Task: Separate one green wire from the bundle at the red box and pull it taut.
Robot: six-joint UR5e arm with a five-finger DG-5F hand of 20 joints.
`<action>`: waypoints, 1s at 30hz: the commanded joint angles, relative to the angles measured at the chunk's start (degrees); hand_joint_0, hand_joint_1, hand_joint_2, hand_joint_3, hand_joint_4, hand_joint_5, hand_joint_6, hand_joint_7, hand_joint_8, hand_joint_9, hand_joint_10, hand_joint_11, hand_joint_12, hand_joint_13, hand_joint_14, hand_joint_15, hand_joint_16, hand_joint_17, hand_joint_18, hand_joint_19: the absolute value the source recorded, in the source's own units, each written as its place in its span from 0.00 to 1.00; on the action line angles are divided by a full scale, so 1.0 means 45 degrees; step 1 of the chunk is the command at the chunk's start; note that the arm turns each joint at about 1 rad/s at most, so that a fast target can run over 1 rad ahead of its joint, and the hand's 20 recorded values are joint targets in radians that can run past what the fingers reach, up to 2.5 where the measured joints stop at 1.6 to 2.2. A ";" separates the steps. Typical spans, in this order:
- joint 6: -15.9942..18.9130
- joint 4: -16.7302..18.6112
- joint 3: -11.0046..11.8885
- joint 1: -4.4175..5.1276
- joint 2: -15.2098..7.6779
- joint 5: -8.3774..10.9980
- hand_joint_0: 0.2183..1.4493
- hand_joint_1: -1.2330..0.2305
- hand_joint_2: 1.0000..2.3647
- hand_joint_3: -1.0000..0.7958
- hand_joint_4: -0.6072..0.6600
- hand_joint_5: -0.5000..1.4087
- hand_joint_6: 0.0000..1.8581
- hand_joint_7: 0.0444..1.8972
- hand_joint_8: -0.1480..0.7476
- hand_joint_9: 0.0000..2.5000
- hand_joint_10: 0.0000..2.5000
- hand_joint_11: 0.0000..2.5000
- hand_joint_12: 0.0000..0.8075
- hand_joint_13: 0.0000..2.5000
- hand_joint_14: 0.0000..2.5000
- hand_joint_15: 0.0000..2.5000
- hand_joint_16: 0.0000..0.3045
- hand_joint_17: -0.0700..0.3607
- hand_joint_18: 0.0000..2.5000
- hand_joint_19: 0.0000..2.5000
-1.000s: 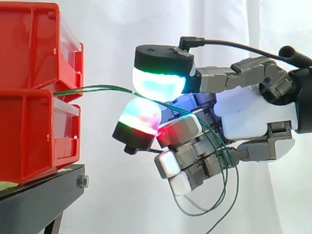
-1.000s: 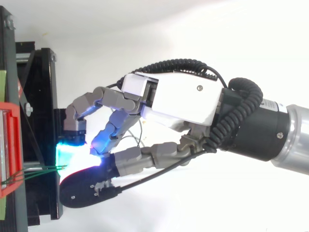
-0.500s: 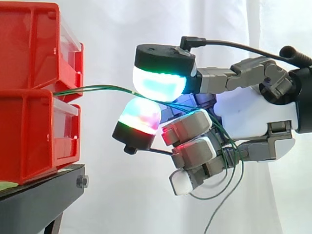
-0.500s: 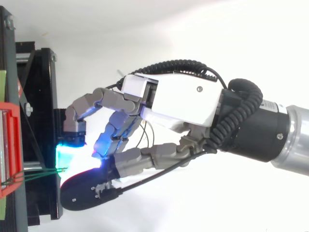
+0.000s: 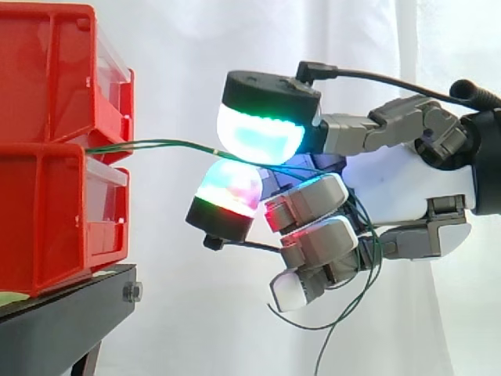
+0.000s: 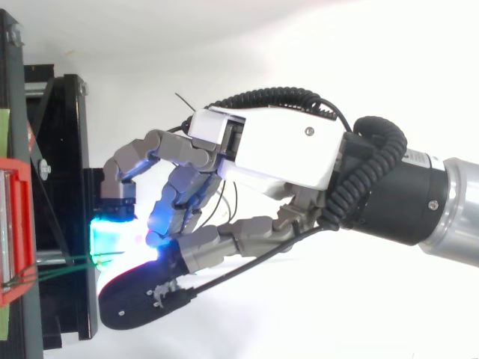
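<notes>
Green wire [image 5: 156, 142] seemingly pinched; hand [image 5: 407, 186] level, curled.

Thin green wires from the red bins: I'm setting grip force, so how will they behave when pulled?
Probably floppy: the thin green wires sag in loose loops below the robot hand. Likely light, hanging freely. Possibly slippery, being so thin between the glowing pads.

Robotics lab test rig: stacked red bins [image 5: 55, 149] on a black stand [image 5: 55, 321], set before a white curtain [image 5: 180, 47].
</notes>
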 commanded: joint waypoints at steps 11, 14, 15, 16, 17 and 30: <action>0.0000 0.0558 -0.0368 0.0058 -0.0018 0.0048 0.29 0.40 0.00 0.28 0.69 0.14 0.47 0.46 0.54 0.44 0.29 0.58 0.42 0.63 0.00 0.62 0.16 0.42 0.39 0.19; -0.0039 0.0929 -0.0446 0.0058 -0.0018 0.0048 0.30 0.40 0.00 0.28 0.69 0.14 0.47 0.46 0.53 0.44 0.30 0.58 0.42 0.62 0.00 0.62 0.16 0.42 0.39 0.19; -0.0039 0.0968 -0.0446 0.0077 -0.0018 0.0048 0.30 0.39 0.00 0.28 0.69 0.14 0.47 0.46 0.53 0.44 0.30 0.58 0.43 0.62 0.00 0.62 0.16 0.42 0.39 0.19; -0.0039 0.0968 -0.0446 0.0077 -0.0018 0.0048 0.30 0.39 0.00 0.28 0.69 0.14 0.47 0.47 0.52 0.44 0.30 0.58 0.43 0.62 0.00 0.62 0.16 0.42 0.39 0.19; -0.0039 0.0968 -0.0446 0.0077 0.0002 0.0048 0.32 0.40 0.00 0.28 0.68 0.14 0.47 0.47 0.53 0.44 0.30 0.58 0.43 0.61 0.00 0.62 0.16 0.42 0.39 0.20; -0.0039 0.0929 -0.0309 -0.0040 0.0002 -0.0010 0.34 0.44 0.01 0.39 0.66 0.14 0.48 0.49 0.53 0.43 0.30 0.59 0.43 0.61 0.00 0.60 0.16 0.42 0.39 0.20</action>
